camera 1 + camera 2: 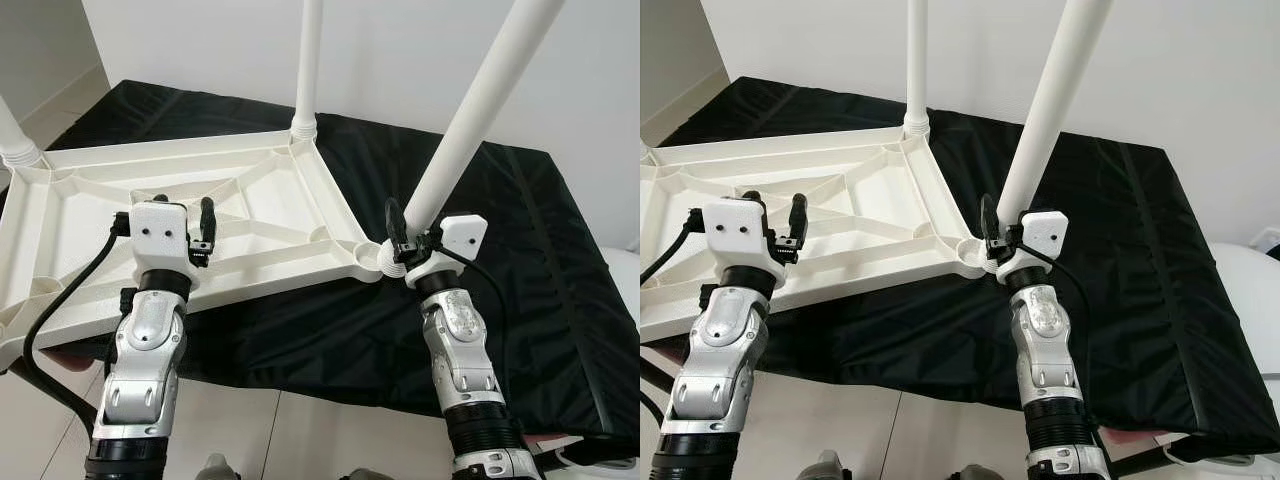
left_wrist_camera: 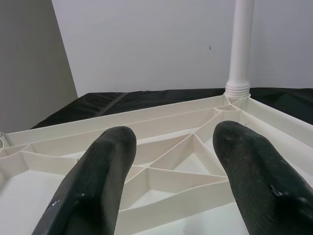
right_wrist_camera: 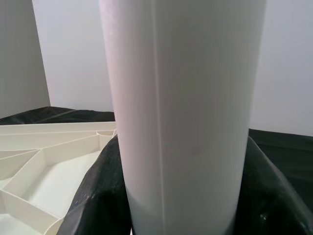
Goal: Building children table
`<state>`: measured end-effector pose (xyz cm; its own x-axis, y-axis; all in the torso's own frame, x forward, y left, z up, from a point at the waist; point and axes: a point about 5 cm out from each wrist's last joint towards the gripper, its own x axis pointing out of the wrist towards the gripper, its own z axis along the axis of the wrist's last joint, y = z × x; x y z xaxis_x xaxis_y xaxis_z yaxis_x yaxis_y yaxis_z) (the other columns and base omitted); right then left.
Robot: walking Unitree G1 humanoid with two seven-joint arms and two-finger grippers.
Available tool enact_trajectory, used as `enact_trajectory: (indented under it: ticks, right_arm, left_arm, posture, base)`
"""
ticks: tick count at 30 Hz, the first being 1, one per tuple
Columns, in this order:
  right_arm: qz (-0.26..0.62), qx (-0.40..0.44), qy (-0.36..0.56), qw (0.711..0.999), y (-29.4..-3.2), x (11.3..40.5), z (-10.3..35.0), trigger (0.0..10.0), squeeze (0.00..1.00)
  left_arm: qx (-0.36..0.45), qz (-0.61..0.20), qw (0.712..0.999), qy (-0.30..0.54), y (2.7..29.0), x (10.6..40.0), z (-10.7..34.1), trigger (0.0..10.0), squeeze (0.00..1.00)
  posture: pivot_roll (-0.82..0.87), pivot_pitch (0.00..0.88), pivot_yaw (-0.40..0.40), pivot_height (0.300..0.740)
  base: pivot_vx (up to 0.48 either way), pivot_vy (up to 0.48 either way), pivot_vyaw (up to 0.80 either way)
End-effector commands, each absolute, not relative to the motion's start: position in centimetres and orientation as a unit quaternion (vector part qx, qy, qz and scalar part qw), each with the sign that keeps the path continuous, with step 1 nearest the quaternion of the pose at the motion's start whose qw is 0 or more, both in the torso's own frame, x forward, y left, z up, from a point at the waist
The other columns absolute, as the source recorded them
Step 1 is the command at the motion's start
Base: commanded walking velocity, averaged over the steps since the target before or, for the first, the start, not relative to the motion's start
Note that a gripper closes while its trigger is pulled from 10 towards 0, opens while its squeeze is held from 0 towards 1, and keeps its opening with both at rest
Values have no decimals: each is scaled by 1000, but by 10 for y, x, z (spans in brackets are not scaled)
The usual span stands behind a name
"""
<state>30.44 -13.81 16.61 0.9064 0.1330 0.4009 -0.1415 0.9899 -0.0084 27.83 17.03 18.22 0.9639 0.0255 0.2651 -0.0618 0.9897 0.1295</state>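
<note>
Right end effector [image 1: 403, 243] clamps the upward-leaning table leg [image 1: 470, 120]; left end effector [image 1: 199, 232] hovers open.

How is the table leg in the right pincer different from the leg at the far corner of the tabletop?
The leg in the right pincer leans; the far-corner leg stands upright. The pincer is shut on the leaning leg; nothing holds the far one. Both are white tubes, but only the far one is in a corner socket of the upturned tabletop.
</note>
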Motion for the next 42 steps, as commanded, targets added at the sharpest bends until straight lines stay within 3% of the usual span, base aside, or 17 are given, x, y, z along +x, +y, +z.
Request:
enact_trajectory:
  ticks: [1, 24, 42]
  right_arm:
    - [69, 6, -209, 976, -142, 304, 169, 10000, 0]
    - [84, -1, -197, 977, -139, 310, 165, 10000, 0]
    - [89, -4, -202, 975, -138, 313, 168, 10000, 0]
  left_arm:
    - [77, 36, 987, -137, 172, 276, 182, 10000, 0]
    - [82, 54, 986, -138, 172, 279, 182, 10000, 0]
    - [86, 24, 985, -145, 170, 281, 183, 10000, 0]
  posture:
    - [35, 0, -67, 740]
    - [48, 0, -66, 740]
    - [54, 0, -70, 740]
  base:
    - [0, 0, 0]
    - [0, 0, 0]
    - [0, 0, 0]
